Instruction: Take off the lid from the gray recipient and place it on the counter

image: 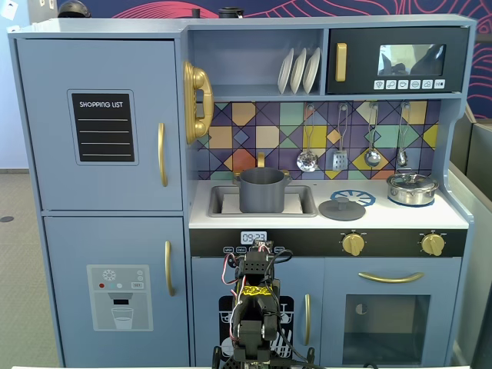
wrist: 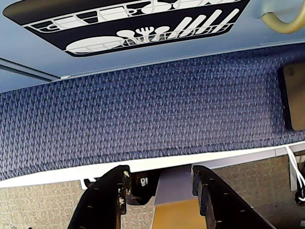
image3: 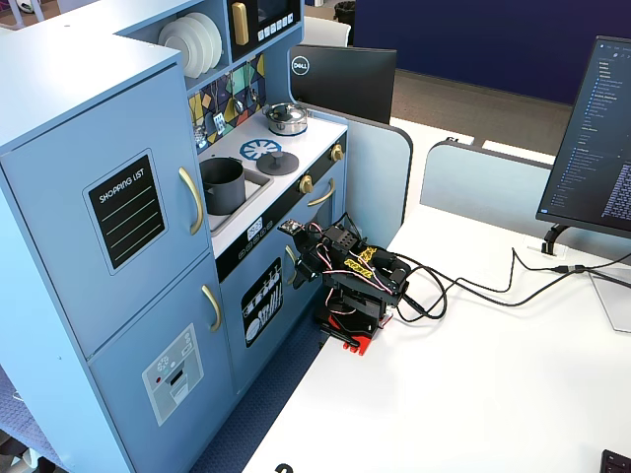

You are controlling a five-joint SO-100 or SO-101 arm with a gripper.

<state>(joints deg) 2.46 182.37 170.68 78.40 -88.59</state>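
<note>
The gray recipient (image: 262, 190) stands uncovered in the recessed sink; it also shows in the other fixed view (image3: 223, 184). The dark-gray lid (image: 342, 209) lies flat on the white counter (image: 400, 220), right of the sink and overlapping the blue burner print. In the other fixed view the lid (image3: 272, 160) lies between the gray pot and the silver pot. My arm (image: 254, 307) is folded low in front of the kitchen's lower doors, far from both. In the wrist view my gripper (wrist: 159, 174) is open and empty and points down at the blue carpet.
A shiny silver pot (image: 412, 188) with its own lid stands at the counter's right. Utensils (image: 338, 157) hang on the tiled wall. The arm's base (image3: 350, 330) sits on a white table with cables (image3: 473, 286) and a monitor (image3: 592, 138).
</note>
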